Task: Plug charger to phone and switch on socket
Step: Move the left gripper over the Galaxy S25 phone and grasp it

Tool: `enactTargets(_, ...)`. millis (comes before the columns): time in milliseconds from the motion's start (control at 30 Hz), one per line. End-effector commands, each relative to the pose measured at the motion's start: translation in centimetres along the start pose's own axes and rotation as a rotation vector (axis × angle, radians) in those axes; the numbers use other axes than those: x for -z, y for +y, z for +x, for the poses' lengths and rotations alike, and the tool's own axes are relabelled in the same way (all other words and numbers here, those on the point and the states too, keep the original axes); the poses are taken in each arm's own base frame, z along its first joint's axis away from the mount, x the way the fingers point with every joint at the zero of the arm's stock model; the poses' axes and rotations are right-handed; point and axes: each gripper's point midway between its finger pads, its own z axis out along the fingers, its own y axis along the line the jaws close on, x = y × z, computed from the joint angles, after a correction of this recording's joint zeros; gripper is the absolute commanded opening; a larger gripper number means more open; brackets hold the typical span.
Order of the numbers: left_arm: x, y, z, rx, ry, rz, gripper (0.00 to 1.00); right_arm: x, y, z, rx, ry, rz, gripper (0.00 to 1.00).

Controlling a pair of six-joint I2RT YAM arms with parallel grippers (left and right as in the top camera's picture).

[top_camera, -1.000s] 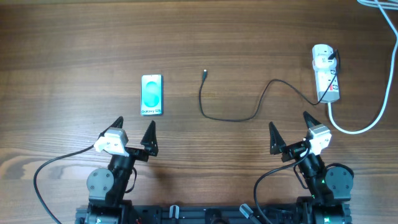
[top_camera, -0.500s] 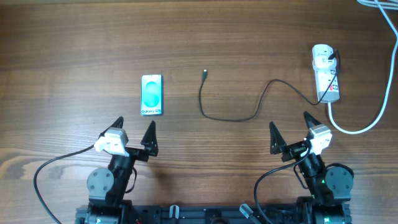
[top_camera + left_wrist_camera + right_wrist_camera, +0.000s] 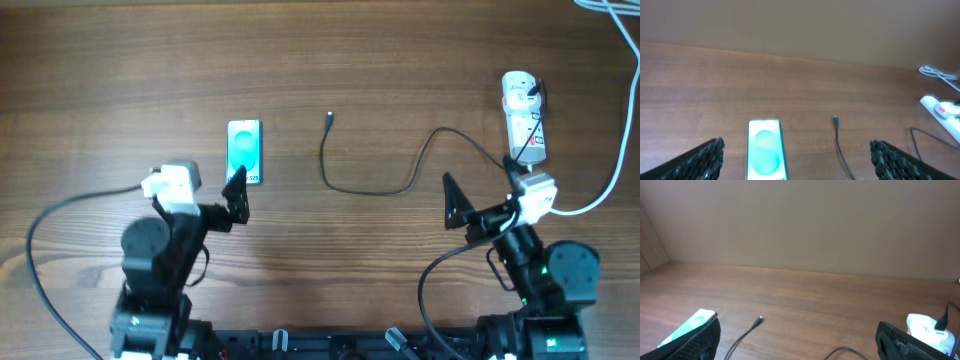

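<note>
The phone (image 3: 244, 152) lies flat, screen up, left of centre. The charger (image 3: 370, 191) curls from its free connector (image 3: 330, 120) across the table to the socket (image 3: 522, 118) at the far right. My left gripper (image 3: 205, 190) is open and empty just short of the phone's near end. In the left wrist view the phone (image 3: 766, 152) lies between the open fingers (image 3: 796, 145), with the connector (image 3: 835, 120) to its right. My right gripper (image 3: 485, 195) is open and empty, below the socket. The right wrist view shows its open fingers (image 3: 797, 325), the phone (image 3: 690, 325), the connector (image 3: 759, 321) and the socket (image 3: 930, 330).
A thick white cord (image 3: 600, 190) loops from the socket along the right edge to the far right corner. Everything rests on a brown wooden table (image 3: 120, 80). A plain wall stands behind the table in the wrist views.
Both arms have moved forward from the front edge. The left gripper has come up to the phone's near end. The right gripper has come closer to the socket. The things on the table have not moved.
</note>
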Motion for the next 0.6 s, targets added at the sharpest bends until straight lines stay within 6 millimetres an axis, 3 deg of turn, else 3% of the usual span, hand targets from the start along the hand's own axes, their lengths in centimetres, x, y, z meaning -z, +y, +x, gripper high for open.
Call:
enactTargets(0,-1.0,-0.4,-3.7,-0.062,0.069,-0.021,1.00,-1.0,0.4,-2.5,-0.004,0.046,-0.026,1.00)
enactTargets(67,-2.2,-0.6,-5.5,-0.067,0.170,-0.034,1.00,-2.1,0.7,-3.8,-0.024,0.099,-0.056,1.00)
enactTargets(233,-5.1,-1.7,-7.5,-0.034,0.351,0.004,1.00,-3.7,0.6,-5.3,-0.073,0.236,-0.068,1.00)
enactTargets(433,-7.9,-1.4,-7.6,0.012,0.618,-0.030,1.00,-5.8,0.5,-6.0,-0.157,0.456,-0.084,1.00)
enactTargets(567,-8.7,-1.0,-6.0,0.046,0.816,-0.061,1.00,-7.0,0.1,-5.5,-0.177,0.635,-0.090,1.00)
